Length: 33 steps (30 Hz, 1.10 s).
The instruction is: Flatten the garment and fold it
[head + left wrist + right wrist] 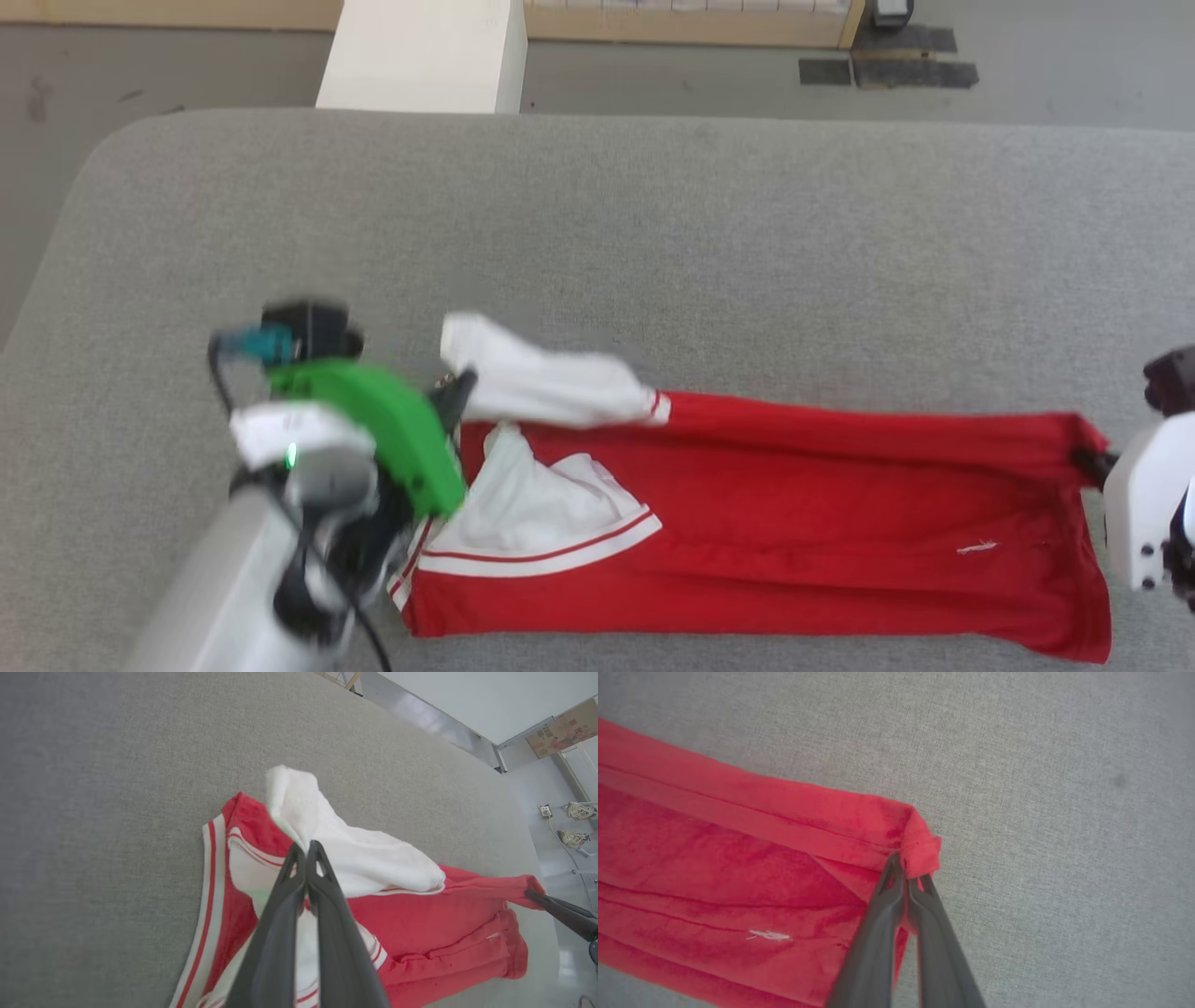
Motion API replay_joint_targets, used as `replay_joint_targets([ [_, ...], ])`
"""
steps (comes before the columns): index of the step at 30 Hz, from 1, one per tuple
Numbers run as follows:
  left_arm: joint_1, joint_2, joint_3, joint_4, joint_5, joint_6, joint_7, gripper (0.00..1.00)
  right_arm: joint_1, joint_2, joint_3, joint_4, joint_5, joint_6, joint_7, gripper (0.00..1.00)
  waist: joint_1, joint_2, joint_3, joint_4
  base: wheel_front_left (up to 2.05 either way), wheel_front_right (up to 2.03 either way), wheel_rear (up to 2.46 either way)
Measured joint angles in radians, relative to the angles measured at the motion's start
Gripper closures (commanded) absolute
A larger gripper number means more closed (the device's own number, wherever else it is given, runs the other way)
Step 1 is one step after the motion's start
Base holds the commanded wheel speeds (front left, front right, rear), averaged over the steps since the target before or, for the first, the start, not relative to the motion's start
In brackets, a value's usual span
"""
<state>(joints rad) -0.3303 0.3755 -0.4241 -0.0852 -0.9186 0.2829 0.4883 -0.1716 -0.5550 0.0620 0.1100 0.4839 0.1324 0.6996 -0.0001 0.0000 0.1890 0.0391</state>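
Garment (794,523) is lying on the grey padded surface (653,233), toward the near edge in the head view, gathered into a long, narrow band. Its long axis is running across that view from left to right. The neck and sleeve end is pointing to the robot's left and the hem end to the robot's right. The red body is lying mostly flat, with creases running lengthwise.

At the left end, a white sleeve (551,378) is standing up off the cloth, bunched, along the far edge. A second white panel with striped trim (551,551) is lying just nearer than it, flat on the red.

The left gripper (306,848) is pressing its fingers together on the raised white sleeve, pinching the fabric at the tips. The right gripper (906,870) is clamping its fingers together on the far hem corner (920,847), which is puckering slightly around the tips.

Both grippers are working along the far edge of the garment, well apart, one at each end of the long axis.
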Motion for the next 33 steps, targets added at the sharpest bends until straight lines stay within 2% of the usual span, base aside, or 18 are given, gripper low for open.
replay_joint_targets([
  [6,0.184,-0.003,0.028,-0.042,-0.044,0.04,-0.048,1.0,0.069,0.021,-0.007,-0.006,-0.01,0.0,0.0,1.0,0.0,0.0,-0.014,0.002,0.0,0.0,0.0],
  [11,0.269,-0.039,0.028,0.022,-0.077,0.04,-0.073,1.0,0.124,0.045,0.006,0.007,-0.019,0.0,0.011,1.0,0.0,0.0,-0.012,0.005,0.0,0.0,0.0],
  [15,0.27,-0.068,0.023,0.093,-0.096,0.033,-0.087,1.0,0.132,0.065,0.014,0.031,-0.028,0.0,0.003,1.0,0.0,0.0,-0.01,0.006,0.0,0.0,0.0],
  [18,0.264,-0.069,0.027,0.139,-0.095,0.025,-0.098,1.0,0.131,0.08,0.005,0.052,-0.031,0.0,-0.023,0.98,0.0,0.0,-0.012,0.003,0.0,0.0,0.0],
  [19,0.258,-0.068,0.028,0.154,-0.093,0.025,-0.104,0.85,0.13,0.086,0.0,0.06,-0.036,0.0,-0.035,0.47,0.0,0.0,-0.016,0.001,0.0,0.0,0.0],
  [20,0.254,-0.067,0.03,0.163,-0.092,0.025,-0.104,0.56,0.13,0.094,-0.006,0.064,-0.036,0.0,-0.047,0.0,0.0,0.0,-0.021,-0.001,0.0,0.0,0.0],
  [21,0.252,-0.066,0.034,0.168,-0.092,0.025,-0.105,0.0,0.131,0.102,-0.015,0.067,-0.036,0.0,-0.055,0.0,0.0,0.0,-0.026,-0.002,0.0,0.0,0.0],
  [24,0.251,-0.05,0.047,0.165,-0.087,0.029,-0.109,0.0,0.133,0.117,-0.038,0.06,-0.032,0.0,-0.07,0.0,0.0,0.0,-0.045,-0.007,0.0,0.0,0.0],
  [33,0.252,0.052,0.096,0.044,-0.039,0.103,-0.1,0.0,0.241,0.138,-0.188,-0.073,0.003,0.0,-0.011,0.0,0.0,0.0,-0.11,-0.019,0.0,0.0,0.0],
])
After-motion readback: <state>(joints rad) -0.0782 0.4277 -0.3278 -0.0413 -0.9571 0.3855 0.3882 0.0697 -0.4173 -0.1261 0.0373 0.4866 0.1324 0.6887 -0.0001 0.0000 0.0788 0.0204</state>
